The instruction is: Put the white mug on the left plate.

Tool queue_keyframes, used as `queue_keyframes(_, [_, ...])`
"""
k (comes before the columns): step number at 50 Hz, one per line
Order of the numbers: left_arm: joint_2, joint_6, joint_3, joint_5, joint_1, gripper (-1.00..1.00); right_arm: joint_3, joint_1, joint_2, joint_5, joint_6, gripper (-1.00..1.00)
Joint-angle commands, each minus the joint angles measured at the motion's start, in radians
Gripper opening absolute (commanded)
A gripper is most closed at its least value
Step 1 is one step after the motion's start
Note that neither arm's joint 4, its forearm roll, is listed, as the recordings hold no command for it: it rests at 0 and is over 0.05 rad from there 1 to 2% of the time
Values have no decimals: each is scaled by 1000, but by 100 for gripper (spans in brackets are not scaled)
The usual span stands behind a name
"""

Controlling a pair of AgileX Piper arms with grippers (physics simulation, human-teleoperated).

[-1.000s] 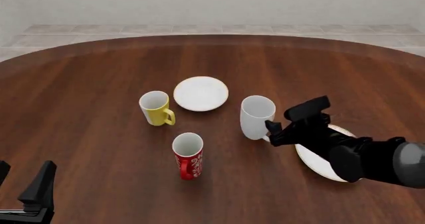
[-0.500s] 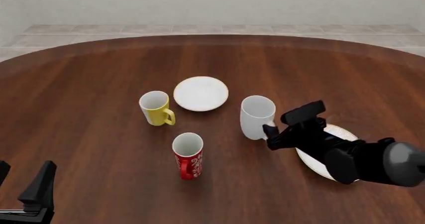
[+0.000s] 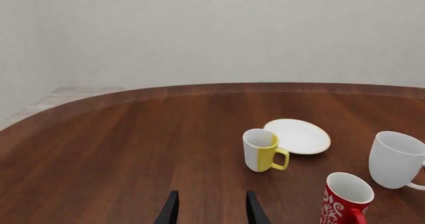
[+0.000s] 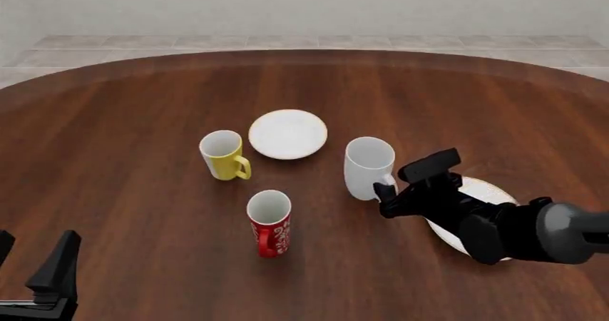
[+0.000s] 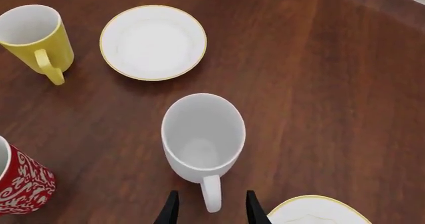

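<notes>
The white mug [image 4: 369, 167] stands upright right of the table's centre, its loop handle [image 5: 211, 194] pointing at my right gripper. My right gripper [image 4: 389, 190] is open, and in the right wrist view [image 5: 211, 212] its fingers stand either side of the handle without touching it. The left plate [image 4: 288, 133], white with a thin gold rim, lies behind and left of the mug and also shows in the right wrist view [image 5: 153, 42]. My left gripper [image 4: 38, 267] is open and empty at the near left edge, far from the mug [image 3: 395, 159].
A yellow mug [image 4: 222, 155] stands left of the left plate. A red patterned mug [image 4: 269, 222] stands in front of it, nearer me. The larger gold-rimmed plate [image 4: 490, 190] lies under my right arm, partly hidden.
My right gripper has moved left and lower, closing in on the white mug's handle. The mugs, the plates and the left arm have not moved.
</notes>
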State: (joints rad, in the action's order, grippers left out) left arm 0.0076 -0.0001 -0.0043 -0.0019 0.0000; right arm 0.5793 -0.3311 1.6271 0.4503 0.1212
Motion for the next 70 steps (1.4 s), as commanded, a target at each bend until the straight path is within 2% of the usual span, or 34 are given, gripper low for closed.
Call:
queue_keyframes(1, [0, 0, 0, 0, 0, 100, 1, -1, 21, 11, -3, 100])
queue_keyframes(67, [0, 0, 0, 0, 0, 100, 18, -8, 116, 56, -15, 100])
queue_keyframes(68, [0, 0, 0, 0, 0, 100, 16, -10, 113, 56, -8, -100])
queue_keyframes(70, [0, 0, 0, 0, 0, 100, 16, -1, 108, 58, -4, -100])
